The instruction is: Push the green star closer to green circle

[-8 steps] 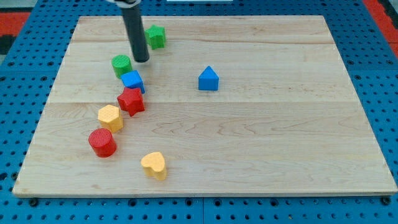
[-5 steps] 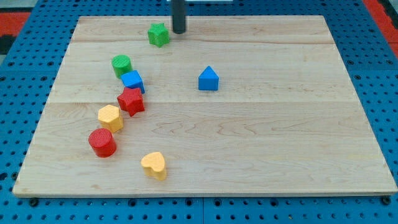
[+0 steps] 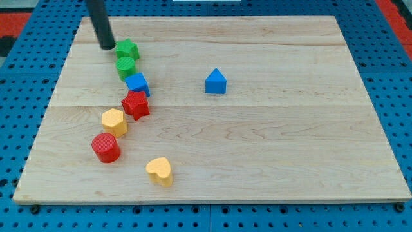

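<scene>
Our arm carried no gripper, only a rod holding nothing, and my tip (image 3: 107, 46) stood near the board's (image 3: 290, 167) top-left corner, just left of the green star (image 3: 128, 49). The star sat touching the green circle (image 3: 125, 66) directly below it.

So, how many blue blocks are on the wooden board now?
2. One blue block sits in the left cluster, just below the green circle and above the red star. The other blue block stands alone near the board's middle. Nothing seems hidden.
</scene>
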{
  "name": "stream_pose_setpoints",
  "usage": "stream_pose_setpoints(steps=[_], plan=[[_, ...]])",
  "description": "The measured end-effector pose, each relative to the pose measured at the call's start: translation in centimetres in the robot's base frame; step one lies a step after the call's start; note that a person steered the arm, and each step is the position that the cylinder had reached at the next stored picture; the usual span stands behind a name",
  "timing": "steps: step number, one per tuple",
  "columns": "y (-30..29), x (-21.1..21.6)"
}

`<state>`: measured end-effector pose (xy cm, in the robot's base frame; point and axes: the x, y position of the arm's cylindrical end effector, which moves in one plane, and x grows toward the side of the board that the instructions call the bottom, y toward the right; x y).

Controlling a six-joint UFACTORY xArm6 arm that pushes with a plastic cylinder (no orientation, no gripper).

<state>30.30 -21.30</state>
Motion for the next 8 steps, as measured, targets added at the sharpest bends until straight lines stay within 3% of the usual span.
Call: stream_pose_setpoints(steps=[2,4,6,8], plan=[[2.1,4.8],[5.9,5.0],[-2.0,0.8],[3.4,-0.4]])
